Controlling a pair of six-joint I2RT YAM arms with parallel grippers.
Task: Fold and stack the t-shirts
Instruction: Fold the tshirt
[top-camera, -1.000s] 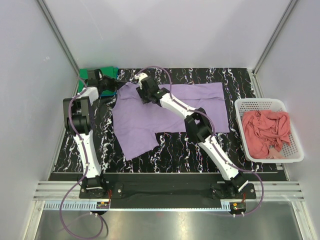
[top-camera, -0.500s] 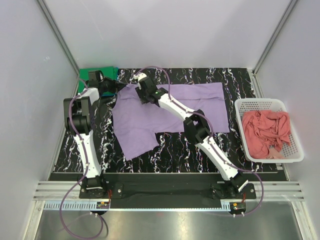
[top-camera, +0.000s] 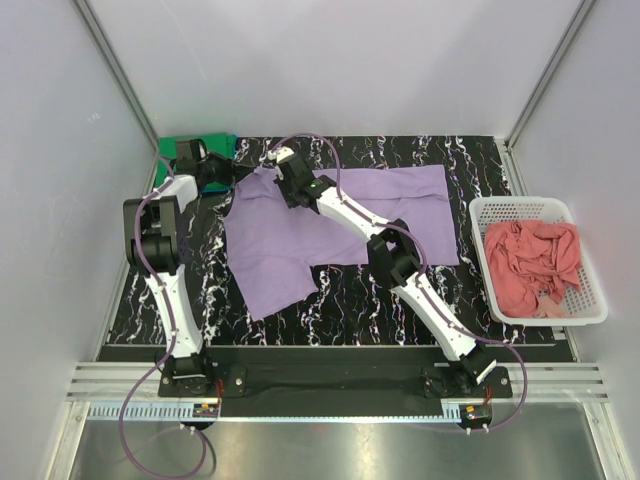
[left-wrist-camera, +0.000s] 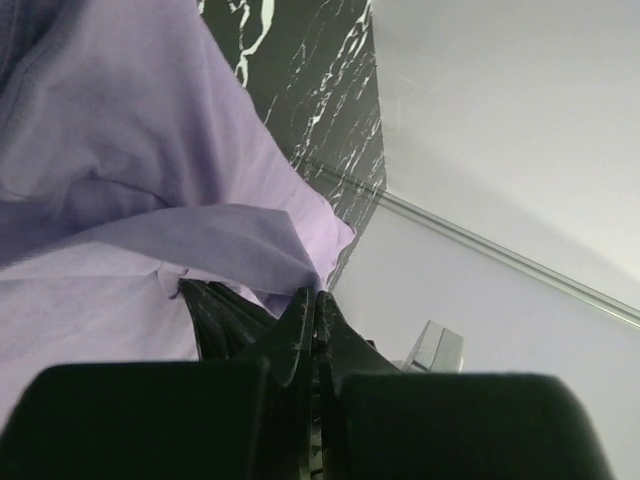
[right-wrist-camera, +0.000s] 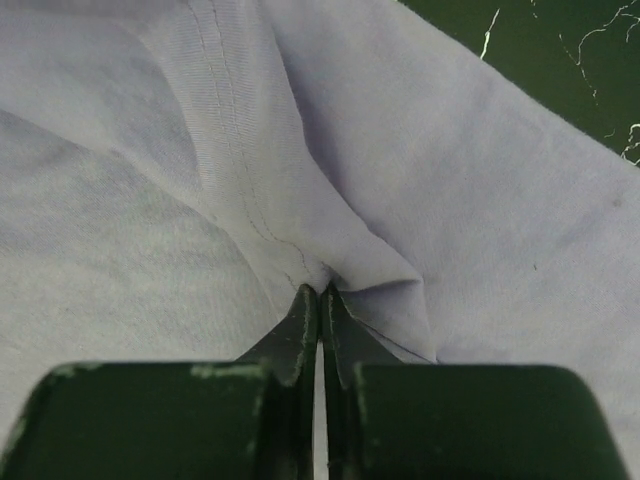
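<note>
At the table's (top-camera: 450, 290) far left, my left end effector (left-wrist-camera: 315, 300) and right end effector (right-wrist-camera: 320, 292) pinch tight on the unfolded purple t-shirt (top-camera: 300, 230); the green t-shirt (top-camera: 215, 145) looks folded, the pink t-shirt (top-camera: 530, 265) waits in the basket (top-camera: 520, 204).

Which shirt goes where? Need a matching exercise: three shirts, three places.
1. light purple cloth t-shirt
2. bright green cloth t-shirt
3. salmon pink cloth t-shirt

A. in the white plastic lattice basket
B. far-left corner of the black marbled table
C. spread mid-table, pinched by left end effector and right end effector

Pairs: 1-C, 2-B, 3-A
</note>
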